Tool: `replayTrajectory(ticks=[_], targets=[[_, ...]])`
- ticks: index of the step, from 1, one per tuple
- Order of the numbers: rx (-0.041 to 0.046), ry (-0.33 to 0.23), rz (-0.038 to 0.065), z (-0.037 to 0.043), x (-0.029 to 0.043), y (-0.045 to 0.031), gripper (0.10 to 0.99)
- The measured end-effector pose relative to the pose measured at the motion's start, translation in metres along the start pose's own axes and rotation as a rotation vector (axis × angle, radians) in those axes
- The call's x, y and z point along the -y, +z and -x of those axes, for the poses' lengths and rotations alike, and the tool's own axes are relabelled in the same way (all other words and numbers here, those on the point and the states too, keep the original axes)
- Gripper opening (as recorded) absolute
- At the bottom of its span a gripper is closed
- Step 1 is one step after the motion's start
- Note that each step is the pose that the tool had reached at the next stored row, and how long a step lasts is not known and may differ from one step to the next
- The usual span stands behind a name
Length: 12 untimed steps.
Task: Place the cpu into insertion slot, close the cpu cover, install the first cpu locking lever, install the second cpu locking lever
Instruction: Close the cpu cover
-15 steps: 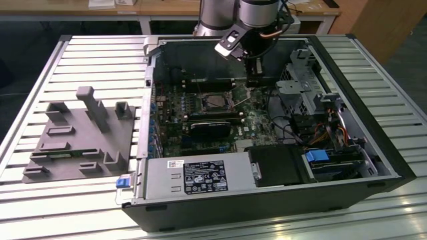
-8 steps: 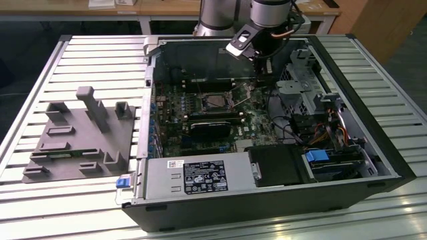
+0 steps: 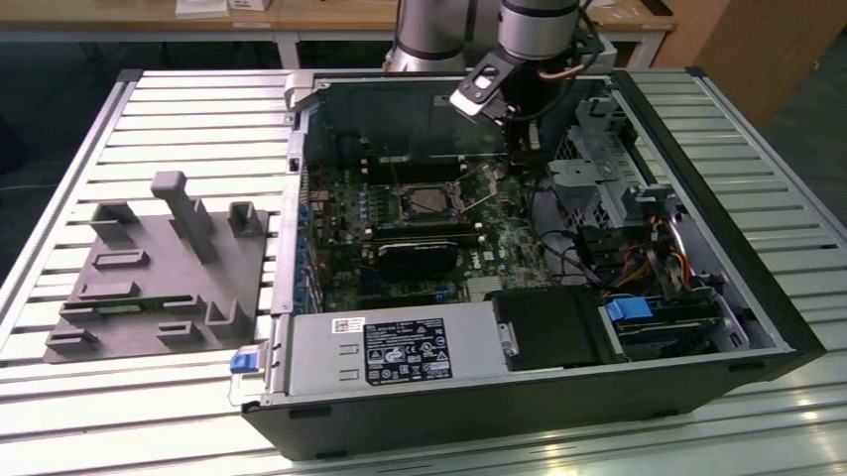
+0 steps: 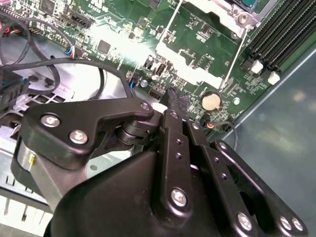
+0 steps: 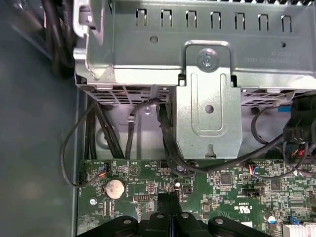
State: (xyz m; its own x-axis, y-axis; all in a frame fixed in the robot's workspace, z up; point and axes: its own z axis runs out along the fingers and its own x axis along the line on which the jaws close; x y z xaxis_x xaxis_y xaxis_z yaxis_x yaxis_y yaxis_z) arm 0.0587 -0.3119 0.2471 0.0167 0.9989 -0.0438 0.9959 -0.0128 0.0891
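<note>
The insertion slot (image 3: 425, 202) is the silver-rimmed square socket in the middle of the green board, inside the open computer case. A flat grey square, seemingly the cpu (image 3: 426, 203), lies in its centre. The thin silver cpu cover (image 4: 183, 55) stands swung up from the socket, with a thin silver lever rod (image 4: 167, 30) along each side. My gripper (image 3: 509, 159) hangs over the board to the exterior view's right of the socket. In both wrist views its black fingers (image 4: 173, 96) (image 5: 165, 202) press together, shut and holding nothing, just above the board near a coin battery (image 5: 114, 187).
A metal drive cage (image 5: 207, 98) and black cables (image 5: 165, 138) rise close beyond the fingertips. Long memory slots (image 4: 281, 29), a black fan block (image 3: 417, 256) and the power supply (image 3: 384, 349) lie around the socket. A grey fixture (image 3: 159, 268) sits outside the case.
</note>
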Motion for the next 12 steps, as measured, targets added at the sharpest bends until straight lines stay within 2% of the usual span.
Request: replayTrajectory(ticks=[8,12], targets=[[0.0005,0.002,-0.015,-0.0004,0.0008,0.0098,0.102],[0.0007,0.002,-0.018,-0.0005,0.0009,0.0112,0.102]])
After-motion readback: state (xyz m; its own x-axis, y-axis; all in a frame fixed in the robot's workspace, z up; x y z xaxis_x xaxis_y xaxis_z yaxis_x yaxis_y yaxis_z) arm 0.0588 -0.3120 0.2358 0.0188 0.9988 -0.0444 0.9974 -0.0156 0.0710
